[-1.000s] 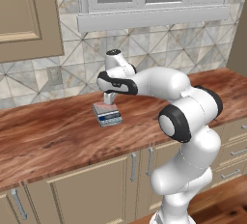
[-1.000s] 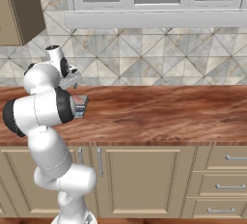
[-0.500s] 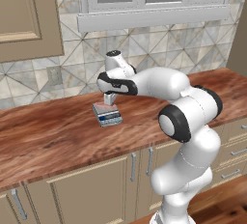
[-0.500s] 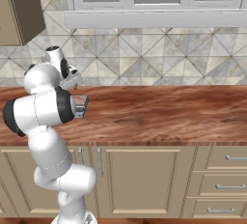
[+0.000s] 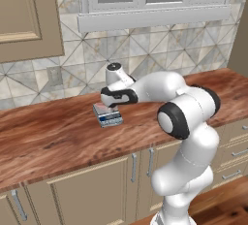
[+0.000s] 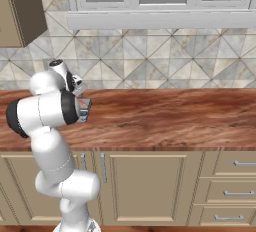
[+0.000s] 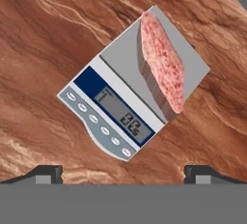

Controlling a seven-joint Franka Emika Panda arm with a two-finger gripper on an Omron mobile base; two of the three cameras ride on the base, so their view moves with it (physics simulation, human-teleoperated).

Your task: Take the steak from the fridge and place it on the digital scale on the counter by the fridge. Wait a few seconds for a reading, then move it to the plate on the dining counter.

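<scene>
Half the job is looking done: the steak [image 7: 163, 61] is lying on the digital scale [image 7: 126, 90], toward its 1 o'clock corner, numbers are showing, and the gripper [image 7: 123, 172] is hanging wide apart and empty above it, so the plate trip is waiting.

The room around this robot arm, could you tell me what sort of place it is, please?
A rendered home kitchen, by the look of it: a wood-grain counter over beige panelled cabinets, a tiled backsplash, and a digital scale with a raw steak lying on it.
</scene>
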